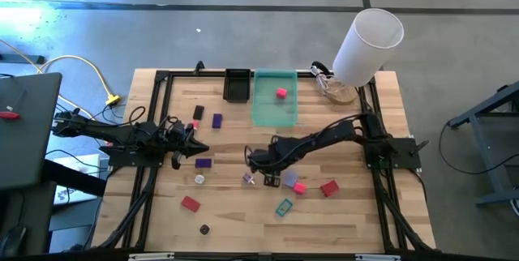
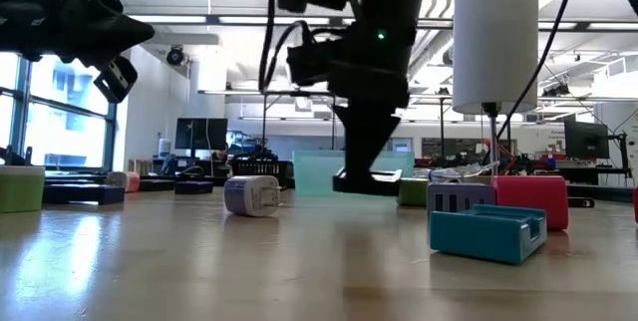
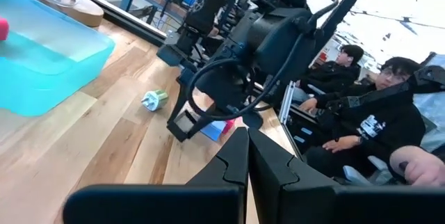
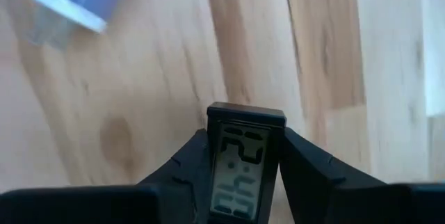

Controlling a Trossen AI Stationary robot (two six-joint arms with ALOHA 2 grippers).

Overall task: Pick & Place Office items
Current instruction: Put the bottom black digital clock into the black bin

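The right gripper (image 4: 245, 165) has its jaws clamped on a small black rectangular digital clock (image 4: 241, 160), lifted above the wooden table (image 1: 357, 220); the left gripper (image 1: 197, 148) is clenched, empty. Nearby: tall white cylinder (image 1: 367, 44), translucent green tray (image 1: 274, 107) holding a pink block (image 1: 280, 92), scattered red block (image 1: 328, 187), teal rectangular object. Right arm reaches mid-table.
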